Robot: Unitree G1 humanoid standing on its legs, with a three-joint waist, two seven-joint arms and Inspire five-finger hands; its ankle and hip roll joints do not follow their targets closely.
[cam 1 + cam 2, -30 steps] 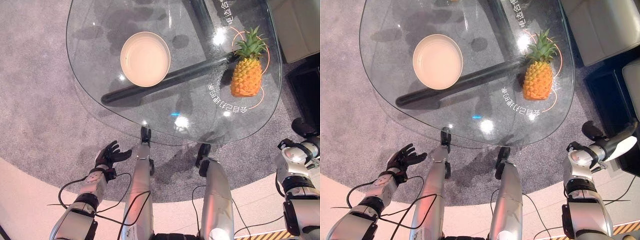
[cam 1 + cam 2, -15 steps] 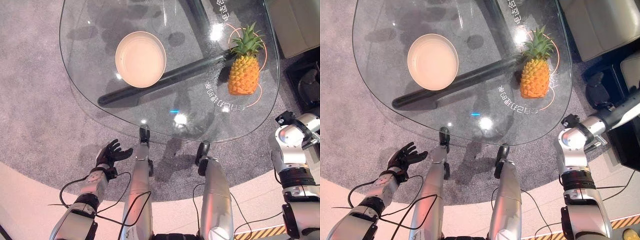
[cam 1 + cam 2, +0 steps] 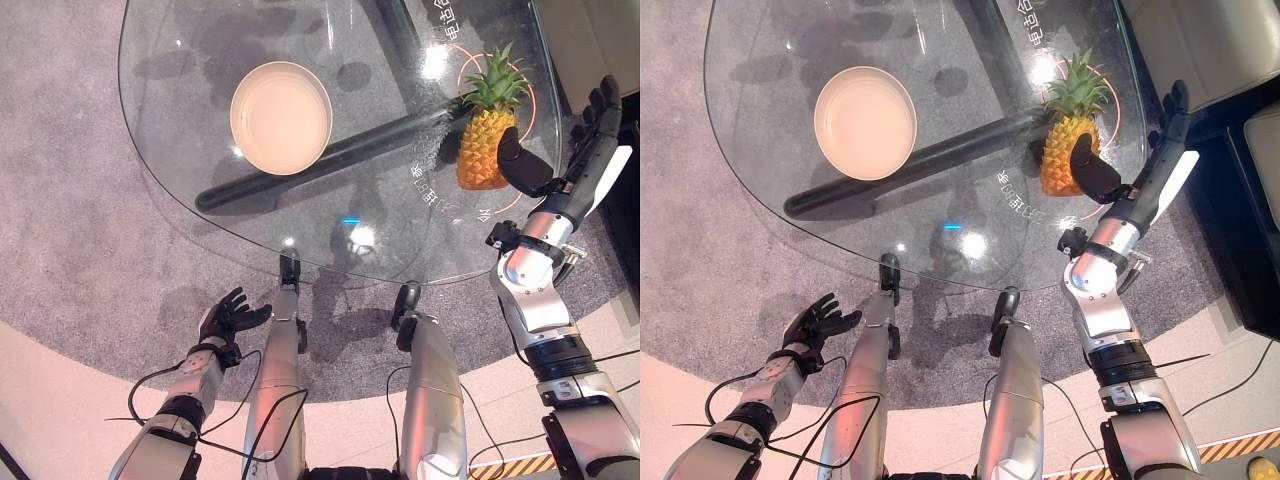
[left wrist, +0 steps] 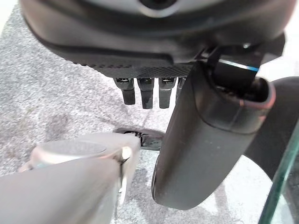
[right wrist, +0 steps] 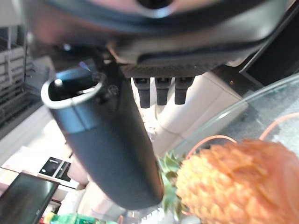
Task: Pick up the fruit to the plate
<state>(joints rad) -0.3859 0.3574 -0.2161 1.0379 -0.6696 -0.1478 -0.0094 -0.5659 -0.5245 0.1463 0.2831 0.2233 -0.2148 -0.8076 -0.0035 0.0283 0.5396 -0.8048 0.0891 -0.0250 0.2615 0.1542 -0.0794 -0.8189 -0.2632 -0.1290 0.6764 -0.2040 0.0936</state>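
One pineapple (image 3: 490, 140) is standing on the far right part of the glass table (image 3: 200, 120), and one pale plate (image 3: 281, 117) is sitting empty on the far left part, well apart from it. The big change over the last second is in the right arm: a moment ago it was hanging low at the right edge, off the table; now it is reaching up along the table's right rim, and the right hand (image 3: 585, 150) is coming in just beside the fruit. Its fingers are spread straight and its thumb is stretched toward the pineapple's right flank, so the hand is wide apart and gripping nothing. From the right wrist view the fruit is lying just past the thumb, not yet enclosed. The left hand (image 3: 228, 318) is idling low on the near left, below the table, fingers loosely apart and holding nothing.

Judging by this, the reach is nearly finished and the grasp is not yet begun; lifting and carrying left to the plate are remaining.
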